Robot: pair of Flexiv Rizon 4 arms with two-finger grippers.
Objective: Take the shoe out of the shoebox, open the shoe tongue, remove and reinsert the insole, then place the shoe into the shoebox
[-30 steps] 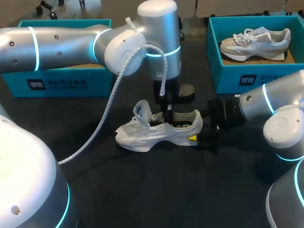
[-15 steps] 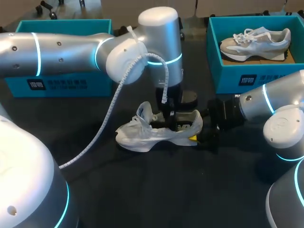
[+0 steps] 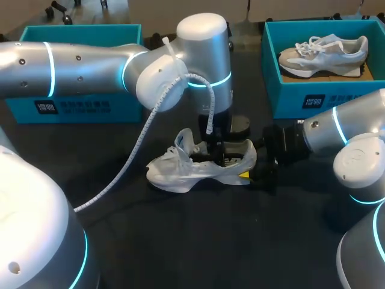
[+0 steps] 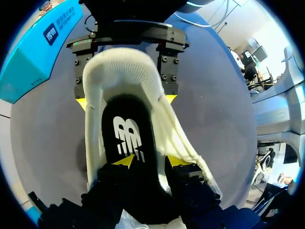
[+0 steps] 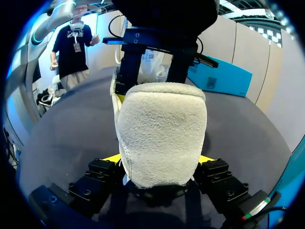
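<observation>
A white shoe (image 3: 192,167) lies on the dark table, toe to the left, with its tongue (image 3: 182,141) pulled up. My left gripper (image 3: 218,156) comes down into the shoe's mouth. In the left wrist view the left gripper (image 4: 147,161) is open, its yellow tips spread over the black insole (image 4: 126,138), which lies flat inside. My right gripper (image 3: 252,173) is at the heel. The right gripper (image 5: 159,160) is shut on the fuzzy white heel (image 5: 162,129), one finger on each side. The same fingers (image 4: 167,81) flank the heel ahead of the left gripper.
A teal shoebox (image 3: 301,96) at the back right holds another grey-white shoe (image 3: 325,53). A second teal shoebox (image 3: 72,107) stands at the back left, half hidden behind my left arm. Bare dark table lies in front of the shoe.
My left gripper's fingers have spread apart inside the shoe, and the left arm has shifted slightly right and down. The right arm and the shoe have stayed put.
</observation>
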